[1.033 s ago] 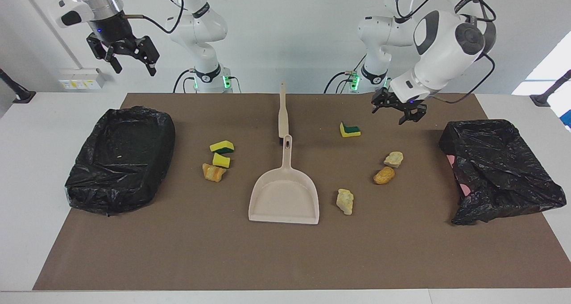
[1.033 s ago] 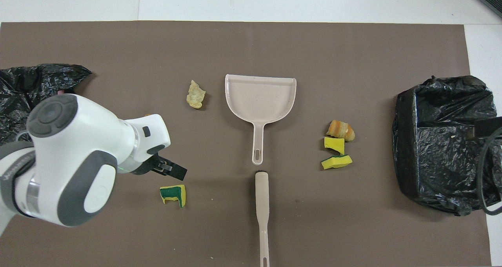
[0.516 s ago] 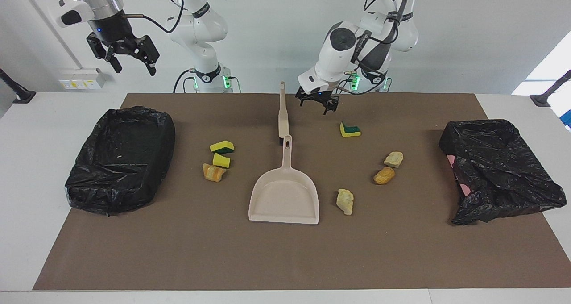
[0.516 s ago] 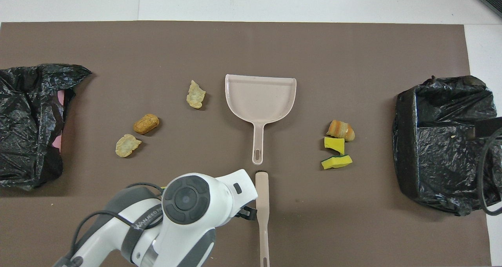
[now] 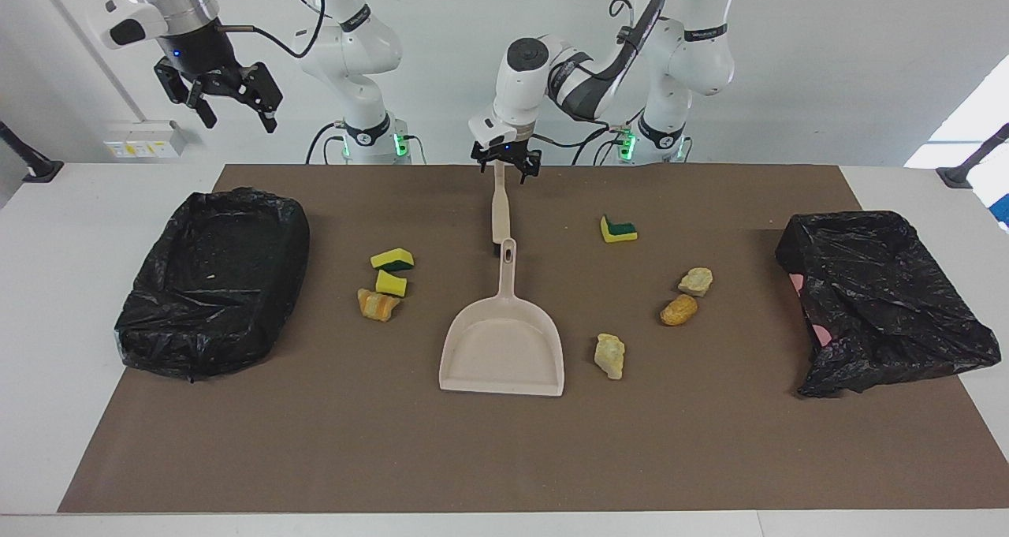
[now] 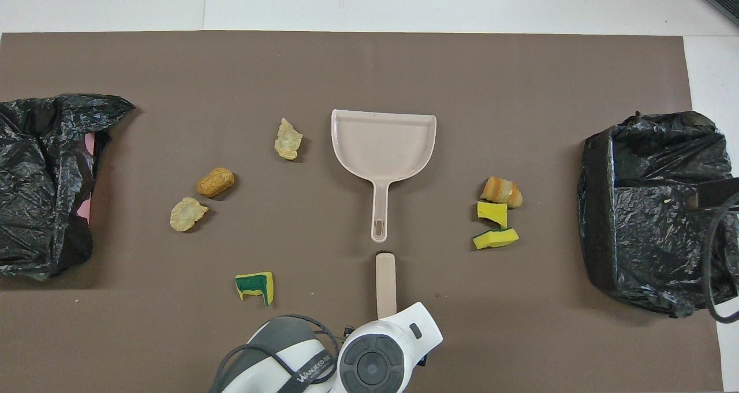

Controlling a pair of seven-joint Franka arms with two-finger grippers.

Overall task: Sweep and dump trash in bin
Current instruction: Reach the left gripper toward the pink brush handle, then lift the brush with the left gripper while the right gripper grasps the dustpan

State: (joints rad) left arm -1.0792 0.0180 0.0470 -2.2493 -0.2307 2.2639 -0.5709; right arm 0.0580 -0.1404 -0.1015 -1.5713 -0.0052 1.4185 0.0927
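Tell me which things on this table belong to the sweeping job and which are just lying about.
Job: sponge pieces, foam chunks, brush under the left gripper, dustpan, lined bin.
Not in use: crumpled black bag at the left arm's end, raised right gripper.

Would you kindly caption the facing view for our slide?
Left gripper over the brush handle; dustpan and trash lie untouched; right gripper waits raised.

Crumpled black bag [image 5: 883, 300], perhaps over something pink, on brown mat [image 5: 504, 458].
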